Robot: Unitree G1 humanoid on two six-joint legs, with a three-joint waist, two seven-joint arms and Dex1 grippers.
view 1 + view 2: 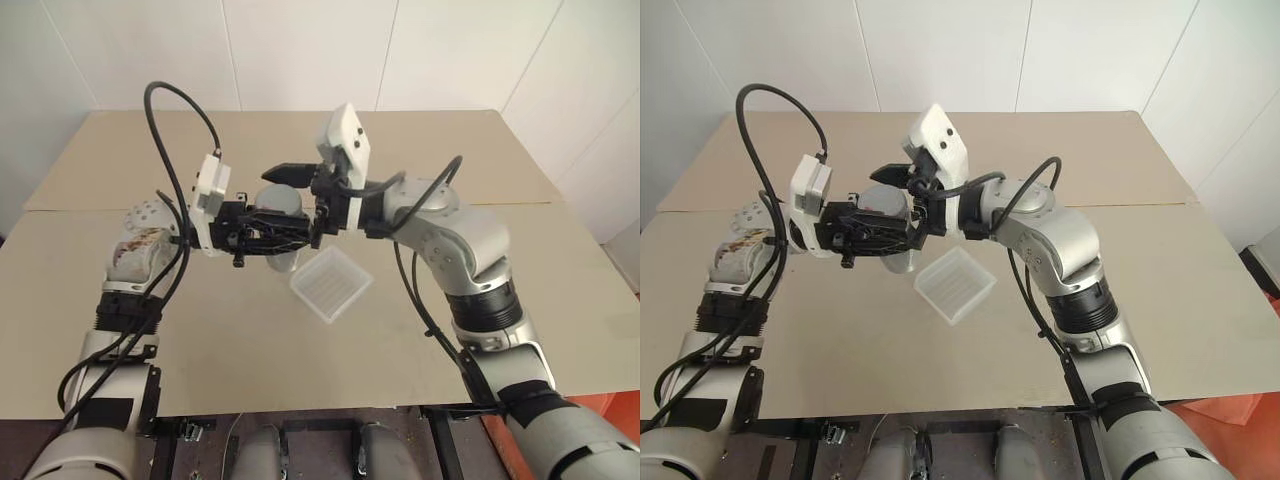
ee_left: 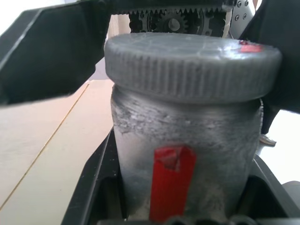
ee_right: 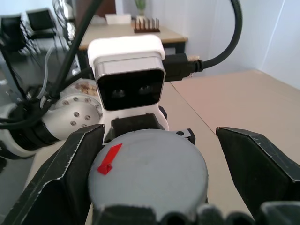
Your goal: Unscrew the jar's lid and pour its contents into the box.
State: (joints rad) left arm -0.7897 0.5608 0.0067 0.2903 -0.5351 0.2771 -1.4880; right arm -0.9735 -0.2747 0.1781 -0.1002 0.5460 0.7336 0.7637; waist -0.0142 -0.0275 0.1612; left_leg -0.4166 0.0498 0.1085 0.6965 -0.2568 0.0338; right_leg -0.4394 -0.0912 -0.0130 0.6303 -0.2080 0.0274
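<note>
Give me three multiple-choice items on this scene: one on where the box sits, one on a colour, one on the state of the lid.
1. Where is the box?
A. On the table, below the raised jar
B. In the right gripper
C. Stacked on the jar

2. What colour is the stripe on the side of the jar?
A. Blue
B. Red
C. Green

3. What is the state of the lid?
A. Lying on the table
B. Dropped in the box
C. On top of the jar

Key:
1 A: the head views show the tray flat on the table, under the jar held between the arms.
2 B: the left wrist view shows a red strip running up the grey wall.
3 C: the ribbed cap sits on the jar, which the left gripper holds, with the fingers of the right gripper spread either side.
</note>
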